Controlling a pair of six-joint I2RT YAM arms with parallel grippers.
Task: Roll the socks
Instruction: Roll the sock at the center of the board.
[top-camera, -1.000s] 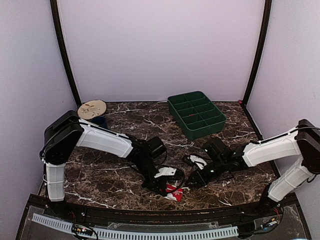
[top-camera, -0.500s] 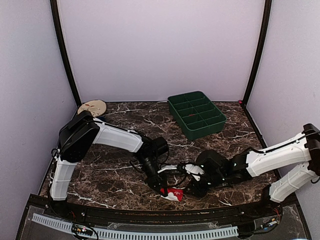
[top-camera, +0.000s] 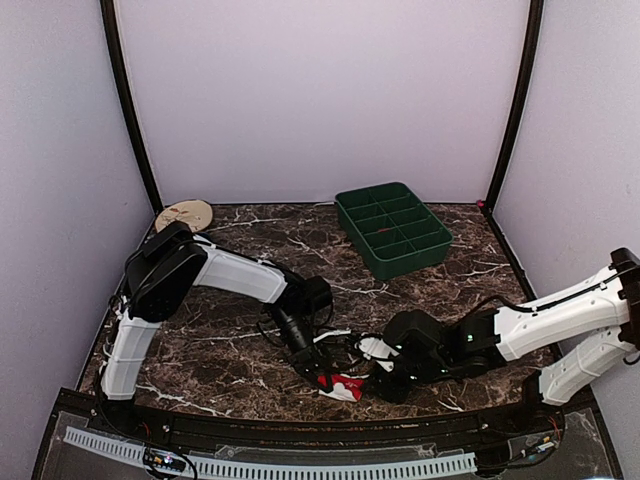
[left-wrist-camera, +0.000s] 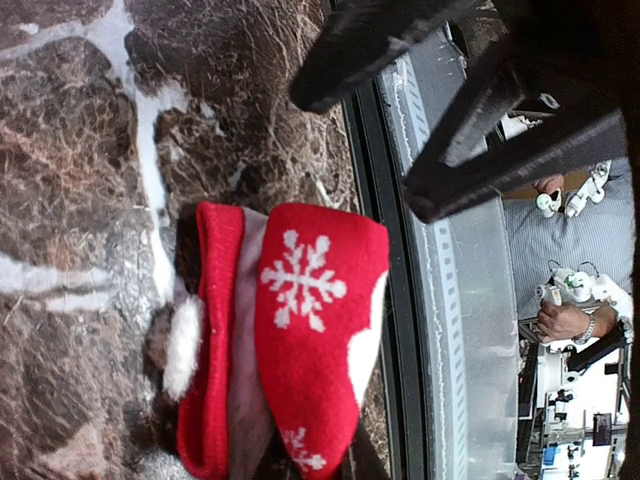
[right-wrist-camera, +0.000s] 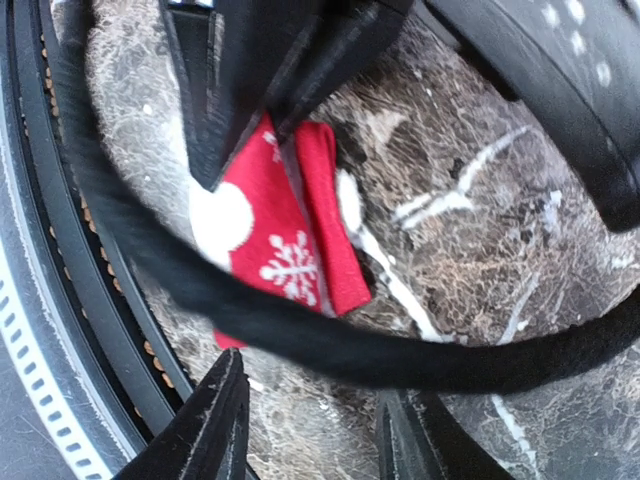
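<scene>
1 small bundle of red snowflake socks (left-wrist-camera: 300, 330) lies half rolled just beside the black front rail (left-wrist-camera: 372, 250). The left gripper (top-camera: 321, 377) has its fingers pinched narrow, and the right gripper (right-wrist-camera: 312, 418) has its fingers apart. The next move probably needs a tight last roll.

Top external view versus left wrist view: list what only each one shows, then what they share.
Only the top external view shows the green divided tray, the round wooden disc at the back left, and the white left arm and right arm reaching toward the near edge. Only the left wrist view shows the white snowflake on the fabric, a white pompom, and a person's hand beyond the table. Both show the red sock bundle on the dark marble table.
</scene>
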